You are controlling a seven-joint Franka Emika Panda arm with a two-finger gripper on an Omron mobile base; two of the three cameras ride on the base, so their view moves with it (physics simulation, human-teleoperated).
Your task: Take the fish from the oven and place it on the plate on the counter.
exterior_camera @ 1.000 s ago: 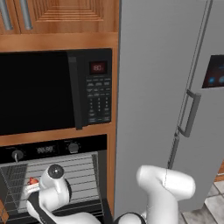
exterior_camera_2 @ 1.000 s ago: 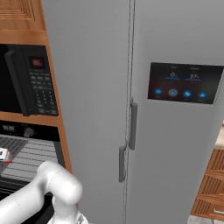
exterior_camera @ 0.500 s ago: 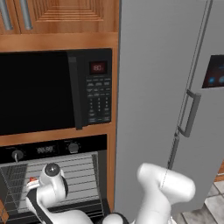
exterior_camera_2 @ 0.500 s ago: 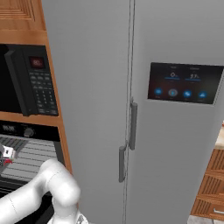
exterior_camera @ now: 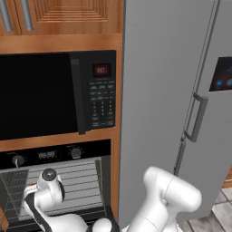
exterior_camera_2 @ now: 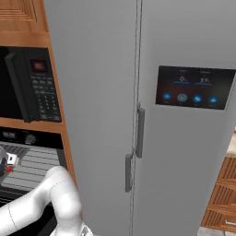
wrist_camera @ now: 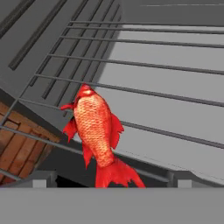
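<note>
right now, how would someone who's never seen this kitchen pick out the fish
Find the black oven under the microwave, left of the grey fridge. Inside, on its grey wire rack, lies the fish. It is small, scaly and red-orange with a forked tail, the only colourful thing among grey bars.

The fish (wrist_camera: pixel 96 131) has glossy red-orange skin with a fine scaly texture. It lies on a rack (wrist_camera: pixel 144 65) of thin grey metal wire inside the oven (exterior_camera: pixel 59 181), whose front is smooth black. The microwave (exterior_camera: pixel 54 95) is glossy black, set in warm wood cabinetry (exterior_camera: pixel 68 18). The refrigerator (exterior_camera_2: pixel 106 92) looks like matt brushed grey metal.
</note>
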